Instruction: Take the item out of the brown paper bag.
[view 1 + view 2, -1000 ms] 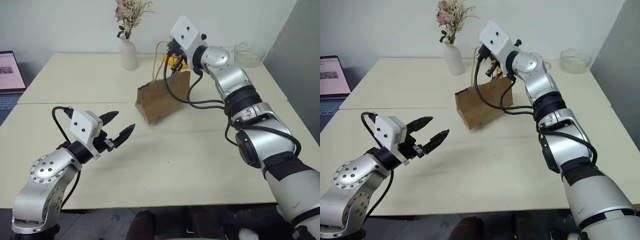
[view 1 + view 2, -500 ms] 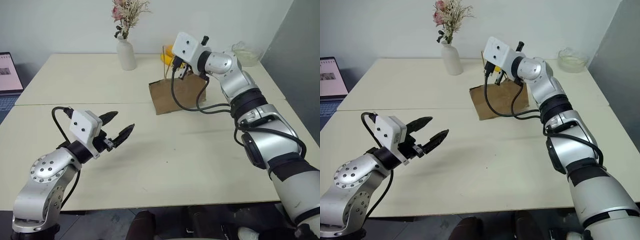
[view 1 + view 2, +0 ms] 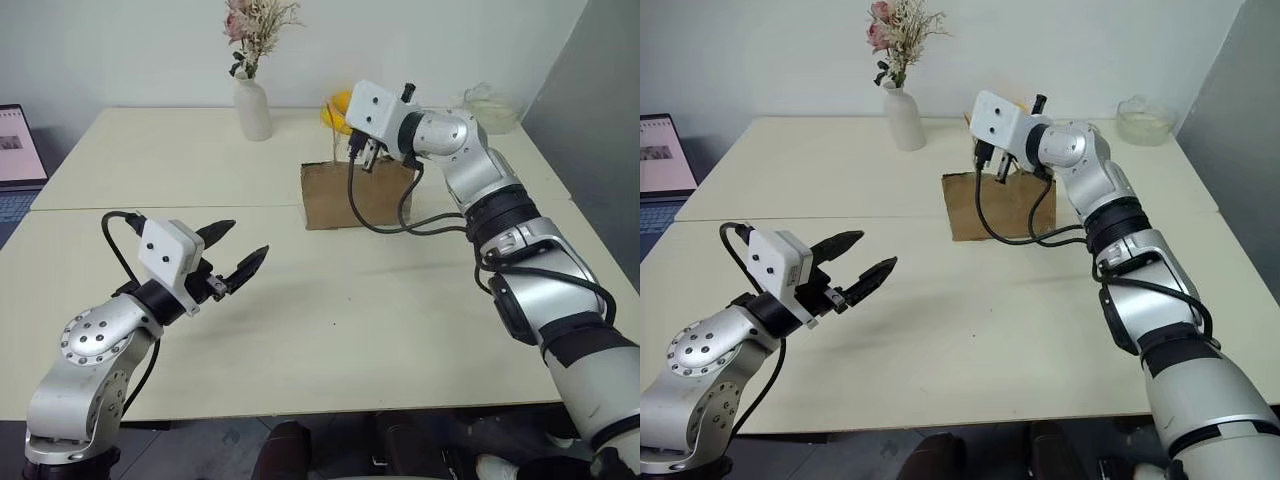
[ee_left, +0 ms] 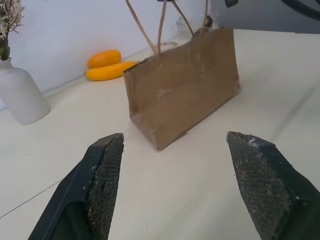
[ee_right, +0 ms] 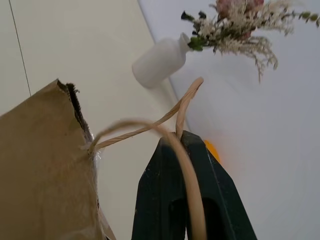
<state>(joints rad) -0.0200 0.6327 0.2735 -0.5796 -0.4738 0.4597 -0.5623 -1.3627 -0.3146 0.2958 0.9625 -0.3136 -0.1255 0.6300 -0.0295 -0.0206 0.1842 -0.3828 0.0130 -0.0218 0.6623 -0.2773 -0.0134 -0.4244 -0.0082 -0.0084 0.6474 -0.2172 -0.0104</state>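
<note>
Cream counter (image 3: 400,300): white vase (image 3: 253,108), yellow fruit (image 4: 107,65) behind brown paper bag (image 3: 355,195), contents hidden; right claw (image 5: 182,150) pinching cord handle (image 5: 145,127), left claw (image 3: 240,250) agape, empty.

I can't read any text, label, brand, number or sign here. The laptop screen (image 3: 12,140) at the left edge of the table shows a pale page with a small dark picture, but its lines are too small for me to make out, and the brown paper bag (image 3: 355,194) looks plain
</note>
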